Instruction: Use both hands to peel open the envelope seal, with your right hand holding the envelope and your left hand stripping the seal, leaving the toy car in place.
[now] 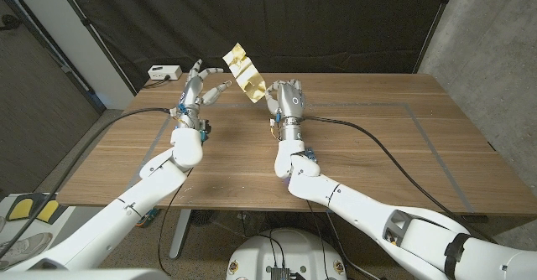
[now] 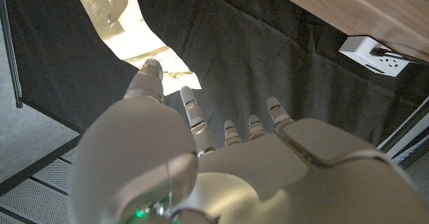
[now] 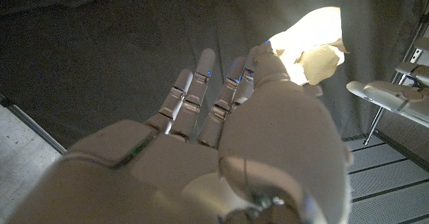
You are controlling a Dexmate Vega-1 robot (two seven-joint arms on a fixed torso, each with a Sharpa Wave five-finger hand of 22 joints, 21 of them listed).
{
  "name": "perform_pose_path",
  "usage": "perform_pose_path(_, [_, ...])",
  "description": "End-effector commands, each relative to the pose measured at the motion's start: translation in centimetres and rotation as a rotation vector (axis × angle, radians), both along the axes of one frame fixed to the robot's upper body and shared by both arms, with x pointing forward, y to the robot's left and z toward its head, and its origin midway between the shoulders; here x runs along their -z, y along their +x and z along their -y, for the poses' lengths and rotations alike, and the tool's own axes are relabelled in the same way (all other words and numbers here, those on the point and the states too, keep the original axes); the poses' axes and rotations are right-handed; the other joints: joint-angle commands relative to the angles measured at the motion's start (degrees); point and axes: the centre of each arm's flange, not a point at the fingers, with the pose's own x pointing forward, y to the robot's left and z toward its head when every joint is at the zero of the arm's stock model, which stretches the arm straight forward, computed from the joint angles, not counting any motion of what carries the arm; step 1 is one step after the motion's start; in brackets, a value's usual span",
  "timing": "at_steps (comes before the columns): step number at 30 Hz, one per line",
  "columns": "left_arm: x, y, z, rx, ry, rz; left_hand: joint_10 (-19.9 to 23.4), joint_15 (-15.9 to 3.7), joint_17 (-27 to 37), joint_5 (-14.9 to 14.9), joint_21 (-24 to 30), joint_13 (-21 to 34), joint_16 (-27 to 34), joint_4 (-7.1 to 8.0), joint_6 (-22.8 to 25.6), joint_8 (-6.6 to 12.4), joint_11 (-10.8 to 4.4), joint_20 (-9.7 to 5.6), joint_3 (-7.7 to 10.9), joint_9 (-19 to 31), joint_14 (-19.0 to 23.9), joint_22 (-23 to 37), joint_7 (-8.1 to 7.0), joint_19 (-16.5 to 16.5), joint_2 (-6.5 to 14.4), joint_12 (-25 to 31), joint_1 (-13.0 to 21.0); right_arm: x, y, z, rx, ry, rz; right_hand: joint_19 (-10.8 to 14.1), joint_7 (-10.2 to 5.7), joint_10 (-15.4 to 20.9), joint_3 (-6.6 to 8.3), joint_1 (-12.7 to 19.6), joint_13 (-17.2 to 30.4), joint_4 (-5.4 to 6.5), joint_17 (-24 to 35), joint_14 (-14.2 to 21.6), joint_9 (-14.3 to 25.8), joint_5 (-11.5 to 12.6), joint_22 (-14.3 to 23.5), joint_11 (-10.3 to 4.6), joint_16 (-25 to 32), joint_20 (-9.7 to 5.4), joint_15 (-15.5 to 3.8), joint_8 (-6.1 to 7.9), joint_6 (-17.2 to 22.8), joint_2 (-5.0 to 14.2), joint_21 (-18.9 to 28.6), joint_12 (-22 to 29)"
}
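No legible text, label, brand, number or sign on anything in view.

A white power strip [image 1: 164, 73] sits at the wooden table's [image 1: 377, 137] far left corner, before black curtain [image 1: 336, 20].

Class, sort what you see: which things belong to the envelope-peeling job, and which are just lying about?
Belong to the job:
envelope, held up by the right hand
left hand, fingers spread beside it

Just lying about:
white power strip at the table's far edge
wooden table
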Motion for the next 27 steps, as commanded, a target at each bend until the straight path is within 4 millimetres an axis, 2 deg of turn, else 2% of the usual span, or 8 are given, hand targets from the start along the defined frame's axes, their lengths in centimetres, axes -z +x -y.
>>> perform_pose_path(1, [-0.3, 0.8, 1.2, 0.021, 0.023, -0.01, 0.24, -0.83, -0.02, 0.05, 0.54, 0.14, -0.02, -0.19, 0.49, 0.09, 0.37, -0.38, -0.45, -0.1, -0.55, 0.13, -0.07, -0.93, -0.57, 0.46, 1.14, -0.5, -0.4, -0.9, 0.02, -0.018, 0.026, 0.14, 1.87, 0.66, 0.47, 0.72, 0.3, -0.06, 0.3, 0.63, 4.19, -0.03, 0.22, -0.08, 0.08, -1.26, -10.15, 1.63, 4.17, 0.1, 0.38, 0.44])
perform_pose_path(3, [-0.4, 0.9, 1.3, 0.029, 0.026, -0.012, -0.47, -0.78, -0.1, 0.4, 0.35, 0.14, -0.27, -0.16, -0.24, -0.33, 0.27, -0.54, -1.12, -0.33, -1.16, 0.07, -0.04, -1.02, -1.68, 0.11, 1.54, -0.5, -0.3, -1.0, 0.025, -0.023, 0.029, 0.13, 1.88, 0.68, 0.5, 0.73, 0.33, -0.06, 0.37, 0.63, 4.21, -0.08, 0.23, -0.08, 0.11, -1.24, -10.14, 1.64, 4.17, 0.07, 0.45, 0.45])
perform_pose_path(10, [-0.4, 1.0, 1.5, 0.044, 0.052, -0.017, -1.38, -0.86, -0.15, 1.08, 0.19, 0.17, -0.41, 0.15, -3.19, -1.34, 0.62, -0.83, -2.3, -0.12, -1.79, 0.02, 0.31, -0.77, -3.17, -0.29, 1.87, -0.7, -0.1, -1.5, 0.032, -0.04, 0.024, -0.06, 1.76, 0.61, 0.7, 0.78, 0.46, -0.06, 0.73, 0.54, 4.33, -0.3, 0.27, -0.09, 0.18, -1.23, -10.13, 1.64, 4.04, -0.05, 0.79, 0.46])
perform_pose_path(14, [-0.4, 0.9, 1.6, 0.039, 0.056, -0.015, -1.7, -0.94, -0.15, 1.43, 0.11, 0.19, -0.51, 0.43, -4.12, -1.51, 0.78, -0.95, -2.65, 0.17, -2.34, 0.02, 0.1, -0.67, -3.26, -0.4, 2.02, -0.9, -0.2, -1.7, 0.031, -0.044, 0.034, -0.16, 1.74, 0.62, 0.81, 0.78, 0.51, -0.04, 0.88, 0.51, 4.38, -0.4, 0.28, -0.09, 0.2, -1.16, -10.13, 1.68, 4.05, -0.07, 0.95, 0.48])
perform_pose_path(17, [-0.4, 1.0, 1.6, 0.034, 0.047, -0.01, -0.5, -1.44, -0.38, 1.85, 0.05, 0.21, -0.36, 0.65, 0.07, 0.81, -0.11, -1.43, -2.4, 1.05, -2.13, 0.03, 0.06, -0.18, -1.9, 0.05, 3.86, -1.0, -0.2, -1.9, 0.029, -0.045, 0.038, -0.2, 1.66, 0.61, 0.86, 0.77, 0.55, -0.03, 0.98, 0.47, 4.41, -0.46, 0.29, -0.08, 0.2, -1.15, -10.13, 1.69, 4.06, -0.1, 1.05, 0.48])
perform_pose_path(19, [-0.4, 1.0, 1.7, 0.026, 0.048, -0.008, 0.47, -1.66, -0.58, 1.71, 0.18, 0.19, -0.22, 0.64, 3.39, 2.55, -0.1, -1.61, -2.08, 1.6, -1.53, -0.02, 0.17, 0.68, -0.77, 0.35, 5.47, -1.2, -0.3, -1.9, 0.026, -0.043, 0.04, -0.26, 1.64, 0.61, 0.91, 0.77, 0.58, -0.01, 1.05, 0.47, 4.43, -0.5, 0.3, -0.08, 0.22, -1.15, -10.13, 1.67, 3.98, -0.09, 1.11, 0.49])
perform_pose_path(22, [-0.4, 1.0, 1.7, 0.016, 0.044, -0.01, 1.29, -1.8, -0.74, 1.17, 0.17, 0.15, -0.22, 0.56, 7.44, 4.71, -0.66, -2.0, -2.02, 2.26, -1.09, -0.07, 0.18, 1.29, -0.1, 0.49, 7.18, -1.4, -0.4, -2.0, 0.022, -0.038, 0.048, -0.32, 1.65, 0.62, 0.96, 0.75, 0.62, 0.01, 1.15, 0.45, 4.46, -0.56, 0.31, -0.08, 0.24, -1.14, -10.13, 1.69, 3.98, -0.12, 1.22, 0.5])
perform_pose_path(27, [-0.5, 1.1, 1.7, 0.01, 0.049, -0.022, 1.7, -2.3, -0.74, 0.85, 0.26, 0.13, -0.26, 0.67, 8.55, 5.22, -1.29, -2.34, -2.0, 2.28, -1.07, -0.07, 0.07, 1.75, 0.33, 0.56, 7.75, -1.7, -0.6, -2.0, 0.015, -0.031, 0.069, -0.39, 1.68, 0.65, 1.12, 0.73, 0.7, 0.03, 1.34, 0.41, 4.53, -0.68, 0.33, -0.08, 0.23, -1.14, -10.13, 1.73, 4.01, -0.15, 1.47, 0.53])
